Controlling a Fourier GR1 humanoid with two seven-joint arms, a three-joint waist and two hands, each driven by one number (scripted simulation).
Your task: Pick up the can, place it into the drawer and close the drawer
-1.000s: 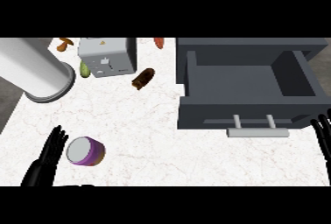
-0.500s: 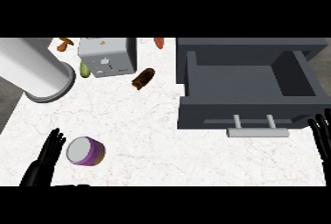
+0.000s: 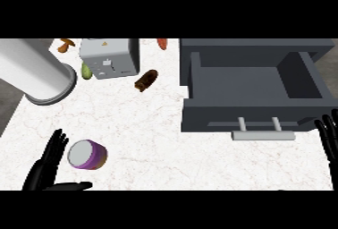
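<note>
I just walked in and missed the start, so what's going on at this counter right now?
Nothing is being held. The robot's left hand is open beside the purple can, which sits on the white counter; whether they touch is unclear. The grey drawer stands pulled open with nothing visible inside. The right hand rests open at the view's right edge, near the drawer's front. The can has not been picked up yet.

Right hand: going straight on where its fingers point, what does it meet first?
Probably the right end of the open dark grey drawer, directly ahead of the black right hand; depth is unclear.
</note>
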